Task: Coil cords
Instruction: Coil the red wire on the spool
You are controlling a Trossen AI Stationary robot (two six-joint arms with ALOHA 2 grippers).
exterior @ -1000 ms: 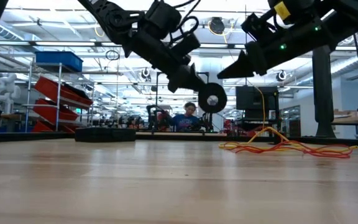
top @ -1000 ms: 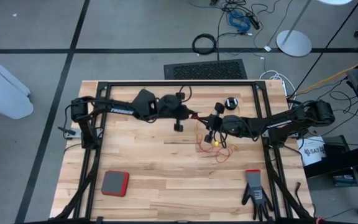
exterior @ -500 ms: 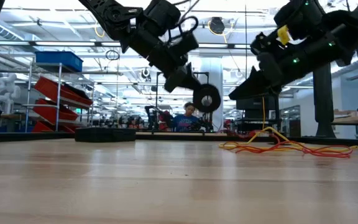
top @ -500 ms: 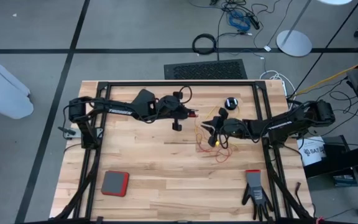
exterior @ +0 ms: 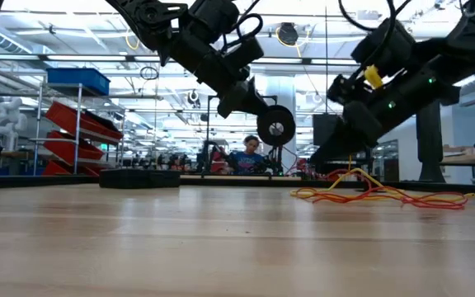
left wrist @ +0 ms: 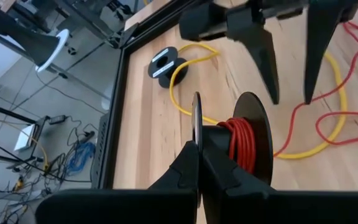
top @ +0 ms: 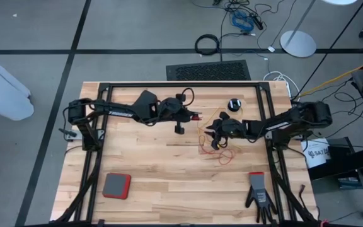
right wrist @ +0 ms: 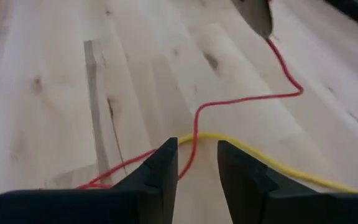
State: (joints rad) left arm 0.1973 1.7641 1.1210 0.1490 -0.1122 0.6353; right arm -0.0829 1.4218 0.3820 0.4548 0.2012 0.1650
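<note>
My left gripper (top: 183, 121) is shut on a small black reel (exterior: 276, 126) wound with the reddish-orange cord (left wrist: 238, 144) and holds it above the table's middle. The loose cords, one yellow and one reddish-orange, lie tangled (top: 216, 150) on the wood right of centre. A second black reel (top: 234, 104) joined to the yellow cord (left wrist: 185, 68) rests flat near the far edge. My right gripper (right wrist: 197, 165) hangs open just above the tangle. The reddish-orange cord (right wrist: 194, 134) runs into the gap between its fingers; whether they touch it I cannot tell. My left gripper pinches one thin flange of the reel (left wrist: 196, 121) at its rim between its two fingers. The fingers slant down from the table's left. The reel is lifted clear of the table with its round face (exterior: 276, 128) upright, and the cord trails from it toward the tangle.
A red pad (top: 116, 185) lies at the near left and a black glove (top: 259, 197) at the near right. Black frame rails (top: 181, 85) border the table. A person (exterior: 250, 155) sits far behind the table in the room.
My right gripper has come down toward the tangled cords and tipped its fingers more steeply toward the table. My left gripper has kept the reel lifted in almost the same place.
</note>
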